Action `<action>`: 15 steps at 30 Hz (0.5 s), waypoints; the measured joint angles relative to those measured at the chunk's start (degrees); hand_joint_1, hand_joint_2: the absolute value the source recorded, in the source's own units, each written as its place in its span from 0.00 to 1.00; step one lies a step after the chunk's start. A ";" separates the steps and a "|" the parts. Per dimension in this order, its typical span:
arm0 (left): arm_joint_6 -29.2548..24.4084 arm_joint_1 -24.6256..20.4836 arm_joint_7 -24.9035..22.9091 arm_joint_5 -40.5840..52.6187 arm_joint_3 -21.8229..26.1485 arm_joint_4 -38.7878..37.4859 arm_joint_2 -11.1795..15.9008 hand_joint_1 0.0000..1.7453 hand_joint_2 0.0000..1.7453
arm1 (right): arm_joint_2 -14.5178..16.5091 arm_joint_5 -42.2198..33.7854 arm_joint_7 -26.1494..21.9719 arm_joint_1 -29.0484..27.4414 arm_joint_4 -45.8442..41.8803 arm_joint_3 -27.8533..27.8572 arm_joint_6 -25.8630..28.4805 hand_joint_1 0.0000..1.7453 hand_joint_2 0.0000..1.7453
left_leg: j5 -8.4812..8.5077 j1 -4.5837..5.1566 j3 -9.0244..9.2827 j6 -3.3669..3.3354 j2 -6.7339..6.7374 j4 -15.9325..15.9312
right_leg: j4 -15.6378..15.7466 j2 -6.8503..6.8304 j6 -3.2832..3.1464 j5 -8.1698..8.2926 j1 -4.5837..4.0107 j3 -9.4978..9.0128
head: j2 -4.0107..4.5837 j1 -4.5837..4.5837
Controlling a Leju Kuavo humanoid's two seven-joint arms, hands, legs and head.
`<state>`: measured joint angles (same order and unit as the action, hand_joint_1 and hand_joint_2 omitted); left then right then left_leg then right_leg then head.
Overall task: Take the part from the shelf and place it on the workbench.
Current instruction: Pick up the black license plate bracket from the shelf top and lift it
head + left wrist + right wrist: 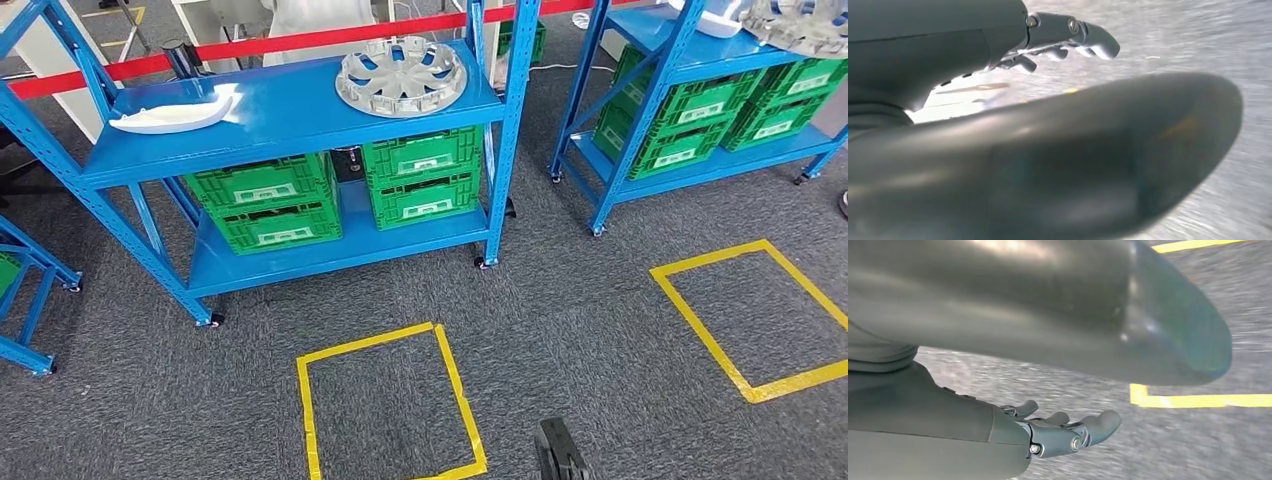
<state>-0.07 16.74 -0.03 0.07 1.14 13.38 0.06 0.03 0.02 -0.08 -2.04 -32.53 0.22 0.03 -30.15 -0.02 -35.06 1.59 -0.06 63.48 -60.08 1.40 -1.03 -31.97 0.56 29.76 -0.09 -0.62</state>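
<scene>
**A:** Two shelves stand ahead, and nothing is picked up yet. Which step would you call this?

**B:** The approach, I judge. The left hand (1068, 37) hangs over blurred grey carpet, fingers loosely apart with nothing in them. The right hand (1063, 432) is the same, released and empty, near a strip of yellow tape (1198, 400) on the floor.

**A:** And the part?

**B:** The near blue shelf (290, 125) carries two candidates on its top board: a silver wheel cover (401, 76) lying flat toward the right end, and a white curved piece (175, 112) at the left end. The task sentence doesn't say which one it means, so I cannot tell. Both lie well apart from the hands.

**A:** What does the next move call for?

**B:** Closing in on the shelf first, probably to the yellow floor square (385, 400) marked in front of it, then raising an arm to the top board. The wheel cover is wide and flat, so I'd guess it needs a grip at its rim, or both hands.

**A:** Edges to mind?

**B:** The upright posts at each corner frame the top board, and the post (510, 130) on the right stands just beside the wheel cover. A red bar (300, 42) runs behind the board. Green crates (420, 180) fill the lower level, so the reach should stay above the board's front edge.

**A:** Room to move?

**B:** Open carpet lies between the robot and the shelf. A second shelf (690, 110) stands to the right, with a gap between the two.
</scene>
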 joint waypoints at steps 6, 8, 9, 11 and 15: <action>0.00 -8.41 0.22 0.00 0.00 9.79 -0.48 0.00 0.00 | 0.08 0.00 0.06 -8.29 8.69 -0.03 0.00 0.00 0.00 | 0.67 -0.06 2.03 -2.12 -0.23 -2.81 | -1.29 -0.89 1.80 -2.45 -0.32 -0.69 | 0.00 0.02; 0.01 -11.61 0.25 0.00 0.00 13.87 -0.54 0.00 0.00 | 0.08 0.00 0.06 -11.42 12.69 -0.04 -0.01 0.00 0.00 | 0.55 -0.26 2.76 -2.69 -0.79 -3.17 | -7.39 -0.94 2.15 -5.17 -0.30 2.54 | 0.00 -0.24; 0.00 -13.07 0.26 0.00 0.00 15.66 -0.49 0.00 0.00 | 0.07 0.00 0.09 -12.72 14.50 -0.04 -0.01 0.00 0.00 | 0.28 -0.24 2.99 -2.85 -1.17 -3.21 | -11.40 -0.96 2.24 -6.69 -0.27 5.18 | 0.00 -0.31; 0.00 -15.18 0.31 0.00 0.00 18.37 -0.41 0.00 0.00 | 0.02 0.00 0.09 -14.81 17.32 -0.04 -0.01 0.00 0.00 | -0.42 -0.15 3.68 -2.93 -2.01 -3.19 | -16.45 -0.97 2.29 -7.08 -0.27 9.49 | 0.00 -0.38; 0.00 -14.42 0.18 0.00 0.00 18.64 -0.43 0.00 0.00 | -0.15 0.00 -0.04 -14.56 17.97 -0.04 -0.01 0.00 0.00 | -2.58 -0.04 6.14 -2.51 -2.33 -3.26 | -5.19 -1.11 1.48 2.72 -0.52 7.23 | 0.00 -0.46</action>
<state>-0.07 2.31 0.15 0.07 1.14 32.02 -0.37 -0.12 0.02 -0.12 -16.60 -14.56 0.17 0.02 -32.73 -0.06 -28.92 -0.92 -2.39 60.22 -65.28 0.29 0.45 -29.25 0.04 36.99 -0.09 -1.08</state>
